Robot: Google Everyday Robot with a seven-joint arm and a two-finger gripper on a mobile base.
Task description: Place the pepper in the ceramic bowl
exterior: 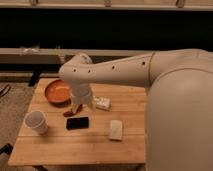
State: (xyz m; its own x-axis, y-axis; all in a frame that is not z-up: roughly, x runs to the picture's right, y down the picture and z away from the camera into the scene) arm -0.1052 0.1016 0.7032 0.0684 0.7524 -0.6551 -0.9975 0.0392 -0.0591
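Note:
The pepper (71,112), small and dark red, lies on the wooden table (75,145) just below the arm's wrist, between the bowl and a black phone. The ceramic bowl (56,92), shallow and orange with a darker rim, sits at the table's back left. My gripper (78,105) hangs down from the white arm directly over the pepper's right end, mostly hidden by the wrist. I cannot tell whether it touches the pepper.
A black phone (77,122) lies in front of the pepper. A white cup (36,121) stands at the front left. A small white box (102,103) and a pale packet (116,129) lie to the right. My arm's bulk fills the right side.

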